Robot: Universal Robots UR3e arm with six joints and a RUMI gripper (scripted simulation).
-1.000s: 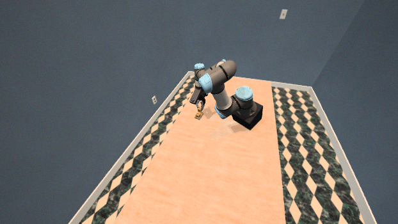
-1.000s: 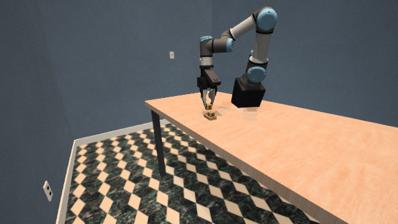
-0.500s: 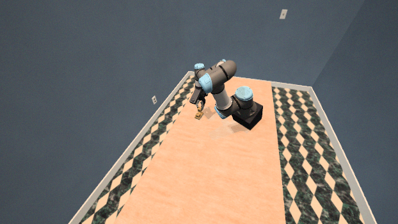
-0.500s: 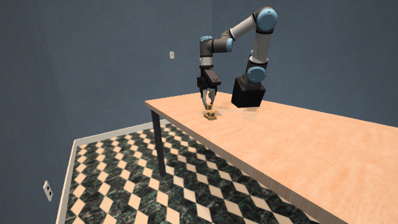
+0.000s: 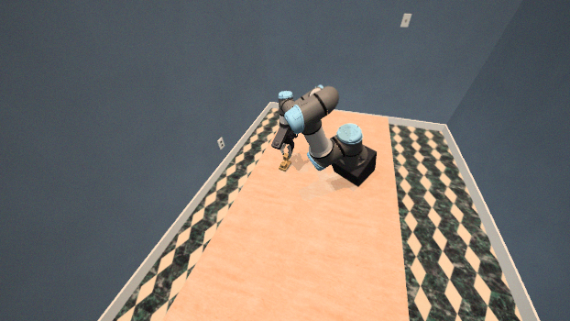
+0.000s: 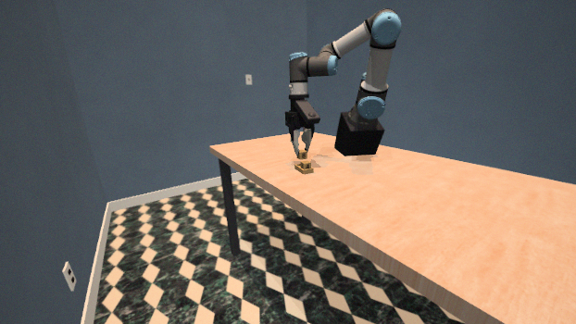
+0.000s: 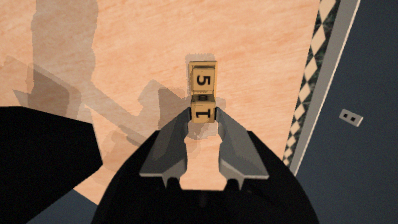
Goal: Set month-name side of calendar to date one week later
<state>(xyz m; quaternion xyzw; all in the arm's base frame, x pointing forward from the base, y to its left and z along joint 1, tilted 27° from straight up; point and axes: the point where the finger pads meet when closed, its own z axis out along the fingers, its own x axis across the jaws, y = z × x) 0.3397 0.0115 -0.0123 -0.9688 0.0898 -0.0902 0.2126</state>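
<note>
As the UR3e arm [image 5: 316,107] [image 6: 354,42] [image 7: 30,160] reaches out over a pale wooden table [image 5: 302,238] [image 6: 440,204] [image 7: 140,30], its gripper [image 5: 287,153] [image 6: 303,153] [image 7: 203,108] points downward, its two jaws closed in on the sides of a small yellow cube [image 5: 286,156] [image 6: 302,155] [image 7: 202,112] and gripping it at the fingertips. The held cube is raised above the calendar's wooden tray [image 5: 283,170] [image 6: 303,171] [image 7: 203,62], which rests on the tabletop below the gripper and reaches out ahead of it in the wrist view. A second cube [image 5: 284,163] [image 6: 306,164] [image 7: 203,80] sits in the tray, just beyond the fingertips in that same view and lower than the one in the grip. The face toward the wrist camera reads "1" on the held cube and "5" on its neighbor, both digits lying sideways in that picture. Which of the tray's sides bears the month's name cannot be told from these angles, and the faces in the exterior view are too small to read. The arm's black base block [image 5: 362,171] [image 6: 358,141] stands on the same table, well apart from the gripper. Under the table, lower than the gripper, spreads a floor [image 5: 435,215] [image 6: 185,259] [image 7: 311,60] of dark green marbling and cream diamonds.
</note>
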